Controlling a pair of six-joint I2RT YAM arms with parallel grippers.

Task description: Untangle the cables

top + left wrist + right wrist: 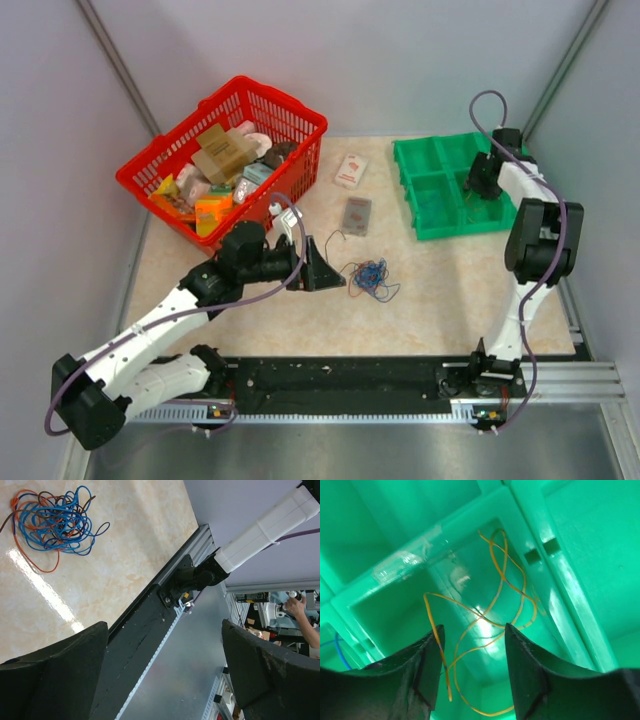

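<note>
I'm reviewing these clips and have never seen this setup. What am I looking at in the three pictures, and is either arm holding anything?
Two robot arms are bolted at the near edge of a table. The overhead picture shows both arms; the other two come from cameras on their wrists. On the table lie a tangle of thin cables, a red basket full of packets, a green sorting tray, a small white pack and a grey device. The left gripper sits open beside the tangle, holding nothing. The right gripper hangs over a tray compartment, its jaws apart, with a loose orange cable lying in that compartment below.
</note>
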